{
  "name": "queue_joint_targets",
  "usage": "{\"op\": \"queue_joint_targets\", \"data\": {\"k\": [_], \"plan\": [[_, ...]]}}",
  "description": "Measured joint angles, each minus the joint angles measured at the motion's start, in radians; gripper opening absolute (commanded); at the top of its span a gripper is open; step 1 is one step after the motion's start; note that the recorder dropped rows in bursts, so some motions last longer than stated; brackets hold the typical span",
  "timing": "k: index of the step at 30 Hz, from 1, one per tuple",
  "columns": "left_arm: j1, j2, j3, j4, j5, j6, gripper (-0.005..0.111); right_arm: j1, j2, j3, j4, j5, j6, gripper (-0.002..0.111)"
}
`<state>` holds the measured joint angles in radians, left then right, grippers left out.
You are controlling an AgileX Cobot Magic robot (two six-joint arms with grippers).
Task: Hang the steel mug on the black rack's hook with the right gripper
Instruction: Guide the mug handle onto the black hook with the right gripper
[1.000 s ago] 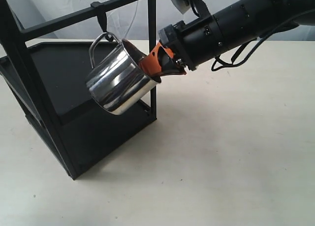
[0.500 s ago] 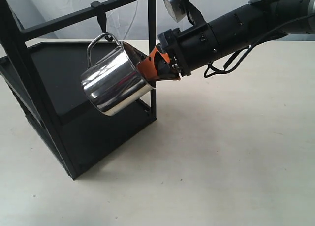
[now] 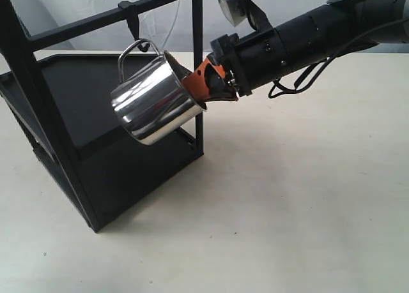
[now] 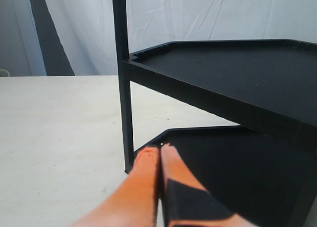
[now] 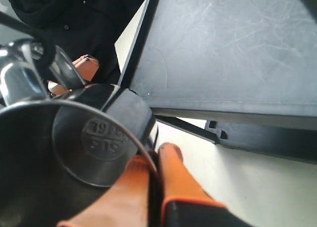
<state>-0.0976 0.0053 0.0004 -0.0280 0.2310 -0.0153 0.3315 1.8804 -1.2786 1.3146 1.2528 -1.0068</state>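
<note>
The steel mug (image 3: 155,99) hangs tilted in front of the black rack (image 3: 96,22), with its mouth toward my right gripper (image 3: 199,83). That gripper is shut on the mug's rim, one orange finger inside and one outside, as the right wrist view shows (image 5: 156,158). The mug's thin handle (image 3: 135,46) points up, just below the tip of the hook (image 3: 131,22) on the top crossbar. I cannot tell whether handle and hook touch. My left gripper (image 4: 159,150) is shut on nothing, low beside the rack's lower shelf (image 4: 233,158).
The rack stands on a pale table (image 3: 287,197), with its corner post (image 3: 197,63) right behind the mug. Its upper tray shelf (image 5: 233,49) fills the upper right part of the right wrist view. A white curtain (image 4: 208,14) hangs behind.
The mug barely moved, with its handle still under the hook. The right gripper stays shut on the rim.
</note>
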Motion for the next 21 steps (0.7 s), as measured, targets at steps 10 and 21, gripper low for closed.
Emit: {"op": "queue_joint_targets", "data": {"k": [10, 21], "plan": [[0.0, 0.0, 0.0, 0.0, 0.0, 0.0, 0.002, -0.065, 0.002, 0.0, 0.019, 0.003, -0.018, -0.001], [0.0, 0.0, 0.0, 0.0, 0.0, 0.0, 0.002, -0.056, 0.045, 0.0, 0.044, 0.03, -0.032, -0.001]]}}
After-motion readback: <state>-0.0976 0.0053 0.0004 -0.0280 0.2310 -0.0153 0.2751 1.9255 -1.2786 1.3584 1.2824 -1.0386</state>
